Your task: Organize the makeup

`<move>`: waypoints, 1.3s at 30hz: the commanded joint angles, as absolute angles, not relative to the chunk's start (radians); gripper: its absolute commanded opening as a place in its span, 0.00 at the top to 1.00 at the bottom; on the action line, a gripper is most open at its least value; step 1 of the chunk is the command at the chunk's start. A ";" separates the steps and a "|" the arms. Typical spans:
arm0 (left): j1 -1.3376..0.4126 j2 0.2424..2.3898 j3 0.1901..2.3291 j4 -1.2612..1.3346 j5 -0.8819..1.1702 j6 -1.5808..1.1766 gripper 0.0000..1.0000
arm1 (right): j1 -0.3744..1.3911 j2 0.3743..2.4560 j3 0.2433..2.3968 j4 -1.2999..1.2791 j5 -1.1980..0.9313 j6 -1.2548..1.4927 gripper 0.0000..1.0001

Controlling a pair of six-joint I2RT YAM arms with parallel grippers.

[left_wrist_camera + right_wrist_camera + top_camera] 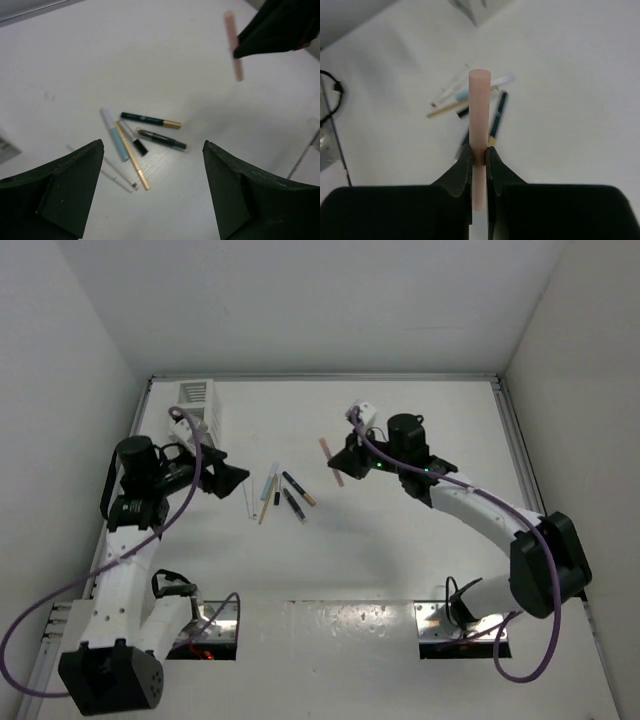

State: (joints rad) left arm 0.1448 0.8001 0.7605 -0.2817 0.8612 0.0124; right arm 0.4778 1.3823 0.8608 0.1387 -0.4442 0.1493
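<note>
Several thin makeup sticks [280,494] lie in a loose cluster on the white table: a pale blue-white one [114,140], a tan one [131,155], a black one with a gold tip [150,120], a dark one [161,139] and a thin clear one [112,176]. My right gripper [340,462] is shut on a pink stick [479,125] and holds it above the table, right of the cluster. The pink stick also shows in the left wrist view [234,45]. My left gripper [228,478] is open and empty, hovering just left of the cluster.
A white slatted box-shaped holder [196,403] stands at the back left corner. A small white housing [362,412] sits on the right gripper. The table's raised rails run along the left and right edges.
</note>
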 commanded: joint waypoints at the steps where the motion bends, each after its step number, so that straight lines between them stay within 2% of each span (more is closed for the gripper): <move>1: 0.083 0.891 0.868 -0.149 0.991 -0.078 0.14 | 0.584 1.489 0.960 0.386 -0.604 0.138 1.00; 6: -0.003 0.954 0.911 -0.080 1.026 -0.149 0.17 | 0.655 1.624 1.078 0.534 -0.653 0.225 1.00; 10: -0.029 0.988 0.911 -0.080 1.051 -0.186 0.26 | 0.719 1.675 1.152 0.531 -0.652 0.195 1.00; 18: -0.040 0.988 0.882 -0.042 0.984 -0.241 0.29 | 0.775 1.712 1.184 0.554 -0.652 0.199 1.00; 20: -0.040 0.988 0.882 -0.025 0.962 -0.252 0.35 | 0.781 1.717 1.186 0.557 -0.652 0.201 1.00; 21: -0.040 0.988 0.871 -0.015 0.962 -0.262 0.46 | 0.781 1.717 1.186 0.571 -0.653 0.204 1.00; 22: -0.040 0.988 0.871 -0.015 0.951 -0.262 0.51 | 0.782 1.717 1.186 0.572 -0.655 0.213 1.00; 25: -0.031 0.979 0.871 -0.015 0.951 -0.262 0.58 | 0.784 1.721 1.189 0.586 -0.652 0.227 1.00; 28: -0.031 0.979 0.871 -0.015 0.942 -0.262 0.74 | 0.785 1.729 1.195 0.589 -0.652 0.233 1.00; 33: -0.031 0.969 0.871 -0.025 0.902 -0.262 0.89 | 0.784 1.735 1.197 0.610 -0.650 0.258 1.00; 34: -0.031 0.969 0.871 -0.025 0.902 -0.262 0.98 | 0.787 1.738 1.197 0.609 -0.650 0.259 1.00; 36: -0.031 0.969 0.862 -0.034 0.893 -0.262 1.00 | 0.785 1.736 1.190 0.609 -0.635 0.265 1.00; 38: -0.031 0.969 0.862 -0.034 0.884 -0.262 1.00 | 0.784 1.741 1.190 0.611 -0.623 0.271 0.87; 39: -0.031 0.969 0.862 -0.043 0.873 -0.262 1.00 | 0.784 1.747 1.187 0.612 -0.618 0.281 0.61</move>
State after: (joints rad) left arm -0.0315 0.9905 0.8661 -0.0578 0.9047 -0.2642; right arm 0.7757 1.7370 1.1496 0.5377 -0.6224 0.2604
